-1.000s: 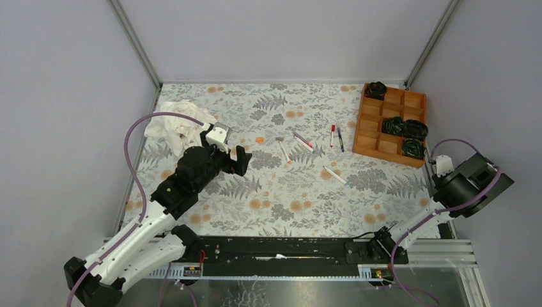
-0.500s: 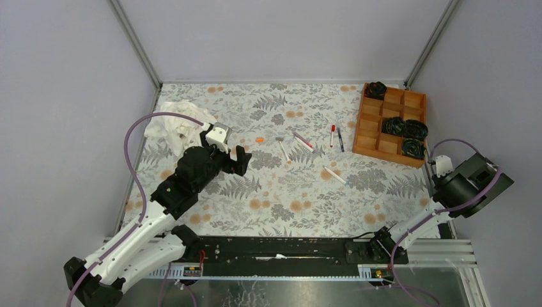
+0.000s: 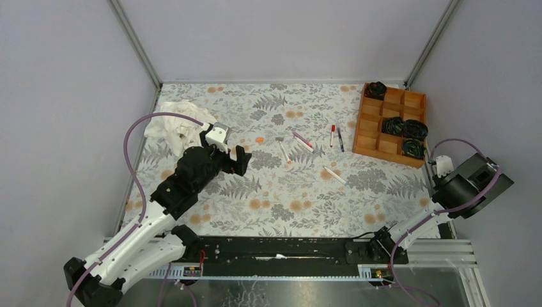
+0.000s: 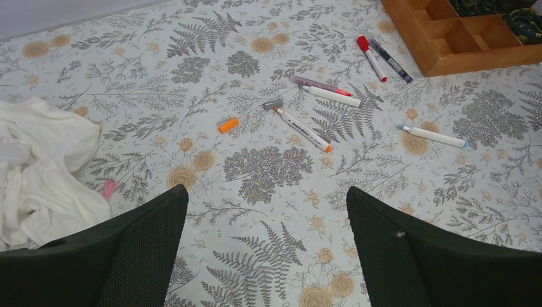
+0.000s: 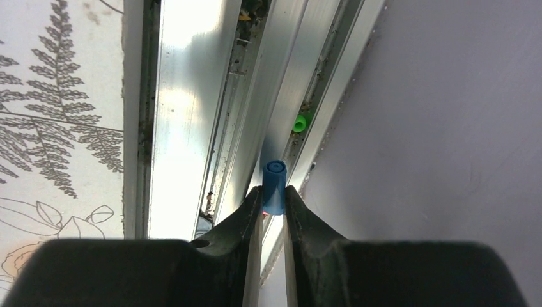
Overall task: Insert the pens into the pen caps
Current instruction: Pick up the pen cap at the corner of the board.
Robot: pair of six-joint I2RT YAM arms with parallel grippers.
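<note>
While the right hand (image 5: 273, 192) waits: it is clamped on a blue cap (image 5: 274, 185), pinched by its lower half, with the upper half standing out past the fingertips. Beneath it is the metal rail (image 5: 192, 96) at the edge of the surface (image 5: 57, 128), not the working area.
Left hand (image 4: 265, 192): fingers spread wide with nothing between them, high over the surface, facing the pens.
Pens: all lie ahead of the left hand. The grey-ended pen (image 4: 300, 126) is nearest, straight ahead, with a loose orange cap (image 4: 228, 125) a little to its left. The blue-tipped pen (image 4: 434, 136) lies alone, ahead and to the right.
Step (judged): fetch a pen for the held cap; the blue-tipped pen looks like the match.
Technique: take the pen mid-barrel, across its length, leaving the writing tip well clear of the fingers. Bring the cap in over the surface before mating. Line up the two axes, then push straight.
Risk: a cap dropped here falls into the rail channel, where a small green piece (image 5: 299, 123) already sits.
Unknown: cannot tell which end of the cap is open.
</note>
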